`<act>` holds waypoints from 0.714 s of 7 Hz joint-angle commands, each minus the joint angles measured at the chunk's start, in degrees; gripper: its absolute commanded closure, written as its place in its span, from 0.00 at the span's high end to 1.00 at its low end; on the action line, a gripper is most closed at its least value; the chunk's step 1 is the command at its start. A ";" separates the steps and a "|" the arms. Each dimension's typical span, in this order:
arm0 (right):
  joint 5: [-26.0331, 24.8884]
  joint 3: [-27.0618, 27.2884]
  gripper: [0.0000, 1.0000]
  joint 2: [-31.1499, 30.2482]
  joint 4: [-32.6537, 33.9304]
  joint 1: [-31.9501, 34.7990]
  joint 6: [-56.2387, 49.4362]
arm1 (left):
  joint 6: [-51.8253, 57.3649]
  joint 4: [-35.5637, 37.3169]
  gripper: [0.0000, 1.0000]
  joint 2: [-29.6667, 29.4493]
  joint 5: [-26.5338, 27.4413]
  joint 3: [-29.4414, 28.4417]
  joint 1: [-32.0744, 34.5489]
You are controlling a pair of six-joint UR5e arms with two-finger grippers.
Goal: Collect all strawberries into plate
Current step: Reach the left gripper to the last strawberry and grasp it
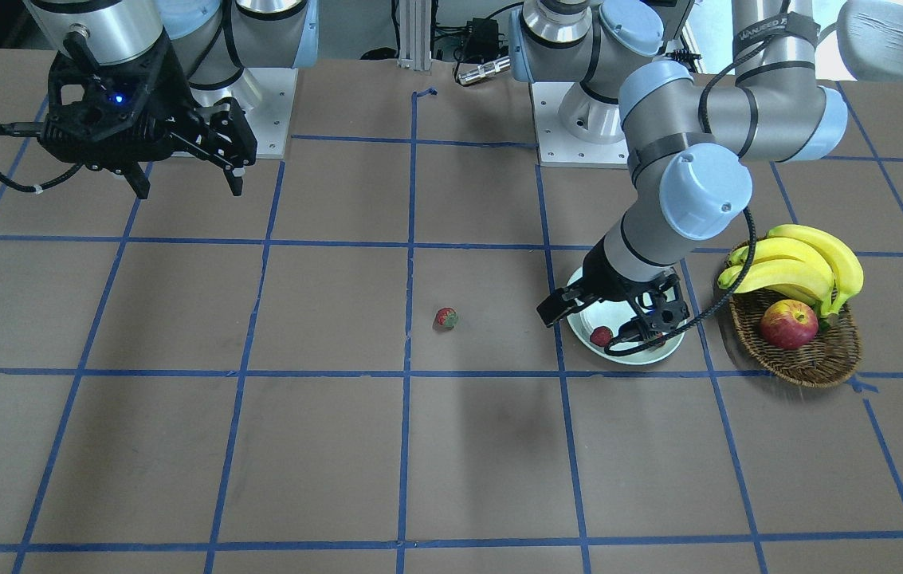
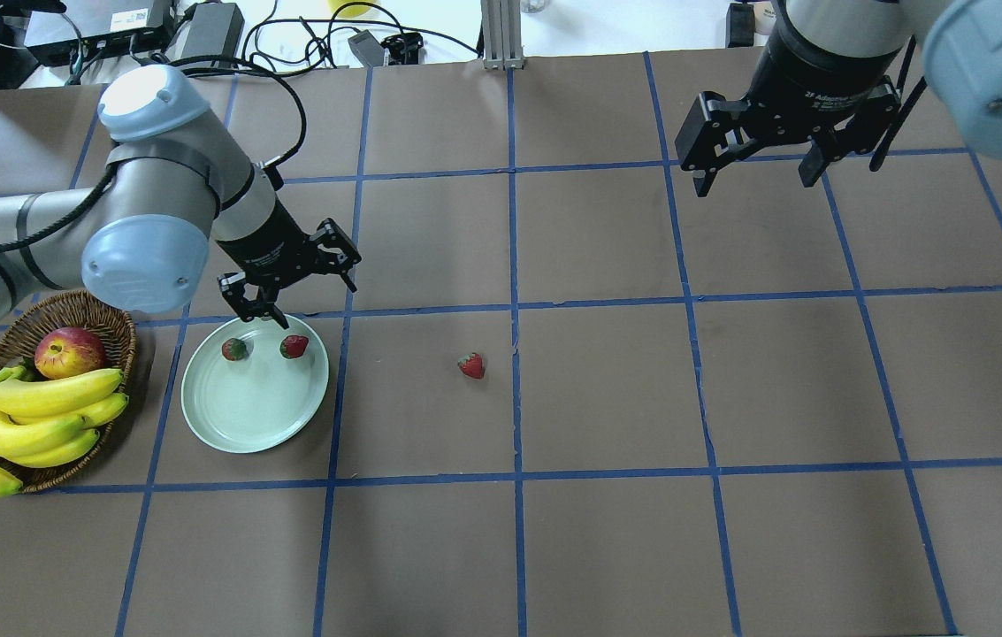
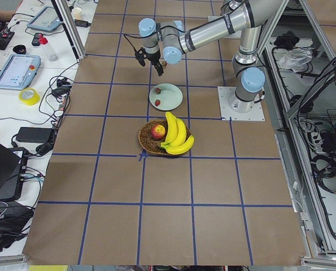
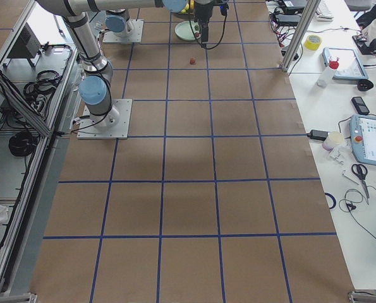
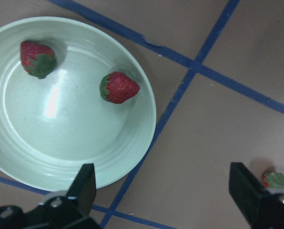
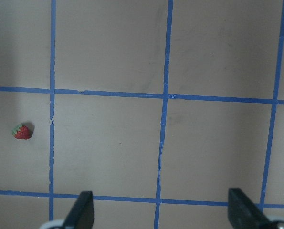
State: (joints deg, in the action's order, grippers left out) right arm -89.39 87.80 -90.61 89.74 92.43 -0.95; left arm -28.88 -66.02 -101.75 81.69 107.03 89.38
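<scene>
The pale mint plate [image 2: 253, 416] holds two strawberries [image 2: 234, 349] [image 2: 294, 346]. The third strawberry [image 2: 471, 364] lies on the bare table, to the right of the plate in the overhead view. My left gripper [image 2: 297, 301] is open and empty, hovering over the plate's far rim. In the left wrist view the plate [image 5: 51, 138] holds both berries [image 5: 38, 58] [image 5: 119, 88], and the loose berry [image 5: 274, 180] shows at the lower right. My right gripper [image 2: 757, 172] is open and empty, high over the far right of the table. The right wrist view shows the loose strawberry [image 6: 22, 131].
A brown wicker basket [image 2: 89, 310] with a red-yellow apple [image 2: 69, 351] and a bunch of bananas [image 2: 32, 420] stands just left of the plate. Blue tape lines grid the brown table. The arm bases [image 1: 579, 119] stand at the robot's side of the table.
</scene>
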 commanded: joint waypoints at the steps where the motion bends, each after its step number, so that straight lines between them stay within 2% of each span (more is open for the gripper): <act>1: 0.00 0.00 1.00 0.00 0.00 0.03 -0.02 | -11.70 7.64 1.00 -2.13 -5.20 1.24 6.66; 5: 0.00 0.00 1.00 0.00 0.00 0.03 -0.02 | -15.93 17.58 1.00 -9.06 -5.83 6.08 10.64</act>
State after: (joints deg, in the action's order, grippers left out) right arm -89.39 87.80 -90.61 89.74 92.45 -0.97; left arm -43.50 -50.79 -108.48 76.23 111.83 99.36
